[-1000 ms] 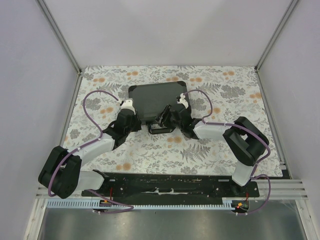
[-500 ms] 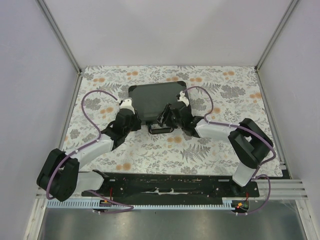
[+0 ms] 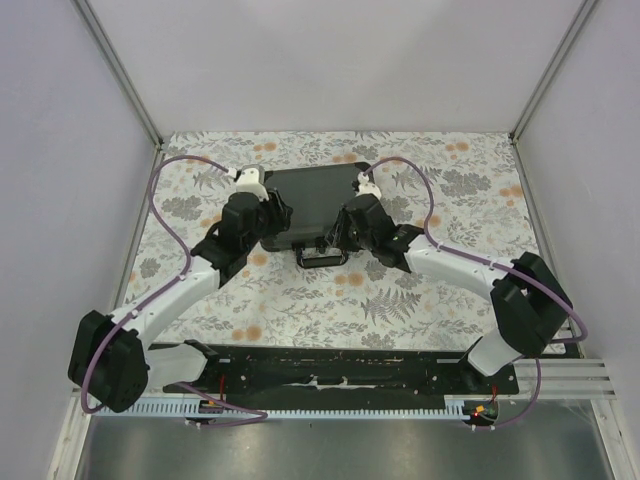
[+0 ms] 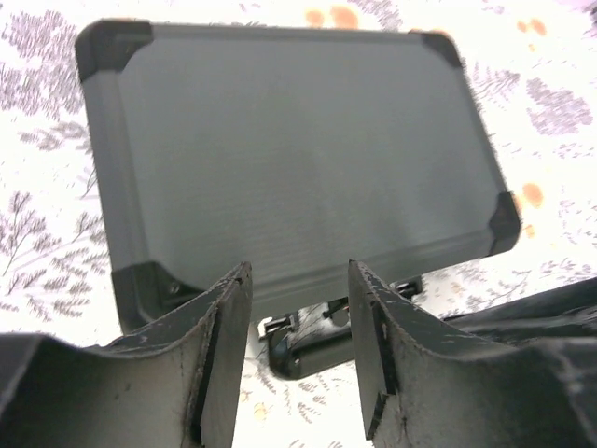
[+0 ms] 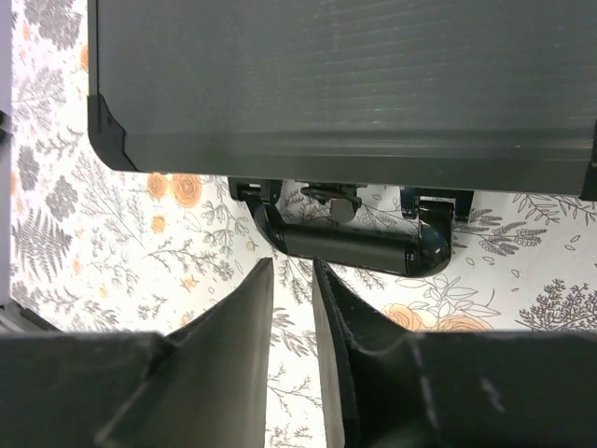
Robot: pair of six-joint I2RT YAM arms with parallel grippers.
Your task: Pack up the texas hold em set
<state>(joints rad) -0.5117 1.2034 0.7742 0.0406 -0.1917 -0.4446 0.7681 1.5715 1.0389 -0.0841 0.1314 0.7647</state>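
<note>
The small dark grey briefcase (image 3: 312, 195) lies shut and flat on the flowered cloth. Its black corners show, and its black handle (image 3: 322, 257) points toward the arms. Chips, cards, dice and buttons are out of view. My left gripper (image 3: 274, 213) hovers over the case's front left part, open with nothing between its fingers. In its wrist view the whole lid (image 4: 298, 159) is in view and the handle (image 4: 312, 350) shows between the fingers. My right gripper (image 3: 342, 228) hangs at the front right edge, open only by a narrow gap and empty (image 5: 292, 266), just short of the handle (image 5: 354, 247).
A flowered tablecloth (image 3: 400, 290) covers the table. Grey walls with metal posts (image 3: 120, 70) close in the back and sides. Purple cables (image 3: 165, 200) loop beside both arms. A black base rail (image 3: 340, 370) runs along the near edge.
Both arms have risen. The left gripper moved from the case's front left corner up onto its left side. The right gripper stayed near the handle, rising a little. The case stayed put.
</note>
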